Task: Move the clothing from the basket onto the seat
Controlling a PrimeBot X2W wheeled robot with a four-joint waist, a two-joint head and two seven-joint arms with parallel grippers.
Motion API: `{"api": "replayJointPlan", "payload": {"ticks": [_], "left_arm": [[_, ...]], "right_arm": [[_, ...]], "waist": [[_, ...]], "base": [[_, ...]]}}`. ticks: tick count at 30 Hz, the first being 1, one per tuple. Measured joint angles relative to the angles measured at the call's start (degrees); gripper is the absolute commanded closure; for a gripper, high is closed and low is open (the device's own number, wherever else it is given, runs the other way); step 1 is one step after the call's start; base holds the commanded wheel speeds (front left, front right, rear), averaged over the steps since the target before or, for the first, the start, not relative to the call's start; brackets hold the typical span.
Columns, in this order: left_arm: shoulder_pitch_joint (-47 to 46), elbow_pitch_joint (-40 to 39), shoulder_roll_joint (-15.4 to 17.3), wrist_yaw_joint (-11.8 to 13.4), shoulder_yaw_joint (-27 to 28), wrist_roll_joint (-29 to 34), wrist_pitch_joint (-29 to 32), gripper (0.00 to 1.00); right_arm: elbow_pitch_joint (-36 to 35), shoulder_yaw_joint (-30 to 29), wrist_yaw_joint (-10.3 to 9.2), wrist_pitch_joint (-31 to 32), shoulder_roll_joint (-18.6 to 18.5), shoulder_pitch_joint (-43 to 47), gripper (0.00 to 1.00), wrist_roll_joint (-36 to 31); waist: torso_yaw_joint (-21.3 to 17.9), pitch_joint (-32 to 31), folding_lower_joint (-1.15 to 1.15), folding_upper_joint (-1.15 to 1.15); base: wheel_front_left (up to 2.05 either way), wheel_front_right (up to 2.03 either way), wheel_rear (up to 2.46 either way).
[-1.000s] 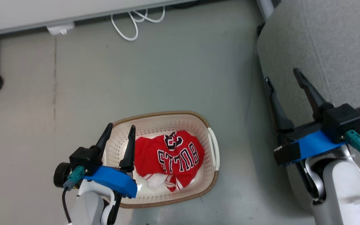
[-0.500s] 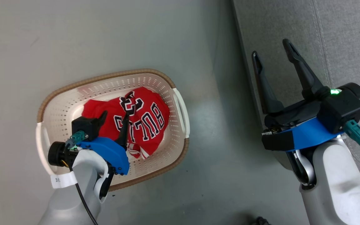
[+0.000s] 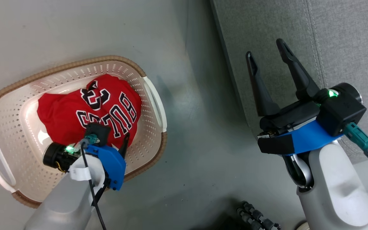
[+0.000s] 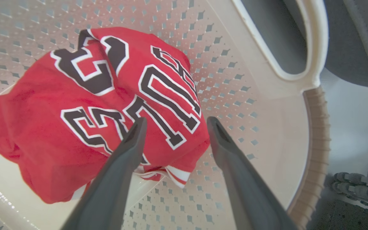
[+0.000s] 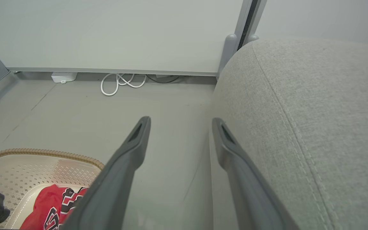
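Jersey in basket; L jaws spread over it, R jaws spread nr seat.

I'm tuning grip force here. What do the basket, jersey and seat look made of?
Basket: seemingly hard moulded plastic, cream, slightly glossy, punched with small holes; its brown rim looks woven, possibly moulded too. Jersey: soft red fabric, matte, crumpled into folds. Seat: light-grey woven upholstery, matte, with a stitched seam.
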Motion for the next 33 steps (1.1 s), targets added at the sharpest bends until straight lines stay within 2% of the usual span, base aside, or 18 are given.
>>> {"api": "replayJointPlan", "payload": {"ticks": [8,13,16,26,27,28,29,33], "left_arm": [[-1.83,-0.37,4.14,0.0,-10.37,0.09,2.48,0.0],[-3.89,1.2,5.83,-0.01,-13.35,1.32,2.22,0.0],[-5.06,2.86,6.06,0.37,-14.67,3.01,1.9,0.0],[-8.12,7.75,4.86,4.42,-17.4,6.49,0.93,0.0],[-8.32,8.16,4.71,4.48,-17.5,6.48,0.69,0.19],[-8.52,8.65,4.54,4.49,-17.58,6.48,0.63,0.76],[-8.61,9.05,4.36,4.44,-17.59,6.42,0.6,1.0],[-8.83,10.48,3.45,3.55,-17.79,5.93,0.98,1.0]], "right_arm": [[0.99,1.67,0.0,-1.04,0.02,-0.84,0.0,1.68],[1.11,2.59,0.0,-1.31,0.02,-0.88,0.0,2.23],[1.16,2.91,0.0,-1.52,0.02,-0.87,0.0,2.57],[1.41,3.61,0.0,-2.08,0.03,-0.81,0.0,3.5],[1.49,3.61,0.0,-2.2,0.03,-0.81,0.0,3.54],[1.58,3.6,0.0,-2.25,0.03,-0.81,0.0,3.6],[1.66,3.6,0.0,-2.26,0.03,-0.81,0.0,3.65],[1.85,3.49,0.0,-2.26,0.03,-0.81,0.0,3.67]], "waist": [[-0.81,1.08,-0.01,0.0],[-1.67,2.06,-0.01,0.0],[-2.22,2.65,-0.01,0.0],[-3.56,3.6,-0.01,0.0],[-3.58,3.63,-0.01,0.0],[-3.59,3.63,-0.01,0.0],[-3.58,3.61,-0.01,0.0],[-3.45,3.45,-0.01,0.0]], "base": [[0.0,0.0,0.0],[0.0,0.0,0.0],[0.0,0.0,0.0],[0.0,0.0,0.0],[0.0,0.0,0.0],[0.0,0.0,0.0],[0.0,0.0,0.0],[0.0,0.0,0.0]]}}
